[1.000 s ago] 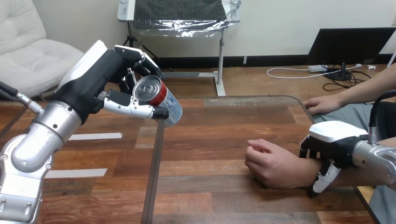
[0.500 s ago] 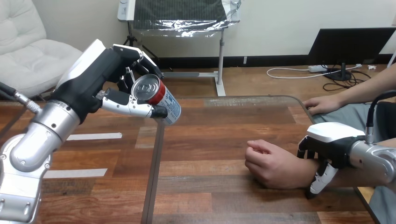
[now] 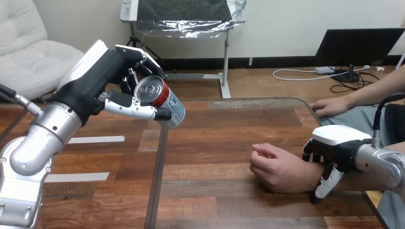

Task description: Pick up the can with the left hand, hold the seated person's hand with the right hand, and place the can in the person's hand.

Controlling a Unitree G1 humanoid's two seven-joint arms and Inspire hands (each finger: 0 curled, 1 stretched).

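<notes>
Head view: can [image 3: 160, 98] (tilted) held above wooden table [image 3: 229, 129].

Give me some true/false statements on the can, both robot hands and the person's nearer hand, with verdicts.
1. The left hand holds the can clear of the table. True.
2. The can lies in the person's hand. False: it is in the left hand, well apart from the person's hand.
3. The right hand is curled round the person's wrist. True.
4. The person's hand lies flat, palm up. False: its fingers are curled in and it rests on the table.
5. The can is held upright. False: it is tilted, with its top towards the camera.
</notes>
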